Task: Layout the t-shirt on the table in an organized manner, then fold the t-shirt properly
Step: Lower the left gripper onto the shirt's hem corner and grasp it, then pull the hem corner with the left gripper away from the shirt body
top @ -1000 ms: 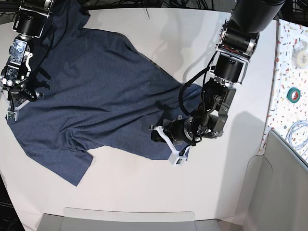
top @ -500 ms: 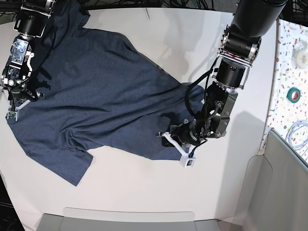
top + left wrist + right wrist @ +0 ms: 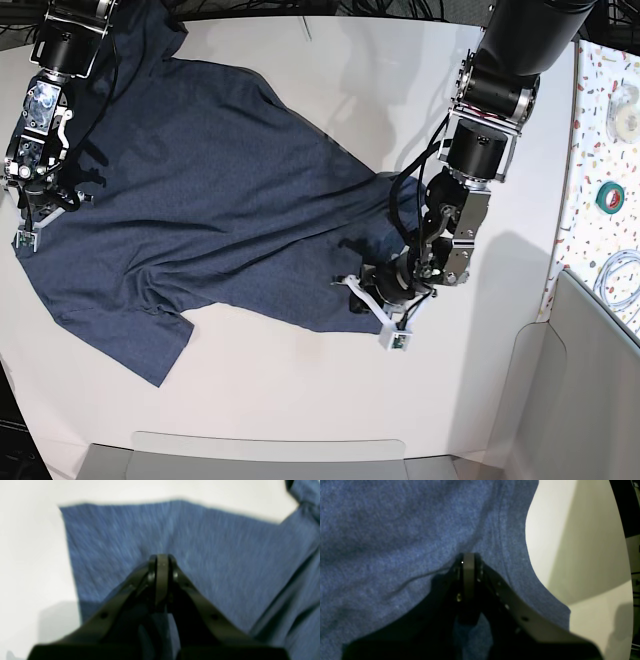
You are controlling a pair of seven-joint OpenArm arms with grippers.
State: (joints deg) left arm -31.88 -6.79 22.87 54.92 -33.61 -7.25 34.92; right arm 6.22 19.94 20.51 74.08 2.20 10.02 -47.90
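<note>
The dark navy t-shirt [image 3: 200, 190] lies spread, plain side up, over the left and middle of the white table [image 3: 300, 400], with creases at its right end. My left gripper [image 3: 352, 292] hovers over the shirt's lower right part. In the left wrist view the left gripper [image 3: 162, 562] is shut, tips against blurred cloth [image 3: 225, 555]. My right gripper [image 3: 38, 205] is at the shirt's left edge. In the right wrist view the right gripper [image 3: 468, 560] is shut where creases in the cloth [image 3: 395, 530] converge, beside the hem and bare table [image 3: 582, 542].
A speckled surface on the right holds a green tape roll [image 3: 611, 195] and a white cable [image 3: 615, 275]. A grey panel [image 3: 590, 400] stands at the lower right. A grey ledge [image 3: 270, 455] runs along the front edge.
My left gripper has slid to the right and toward the front edge over the shirt's lower right part, staying shut. The right arm has not moved.
</note>
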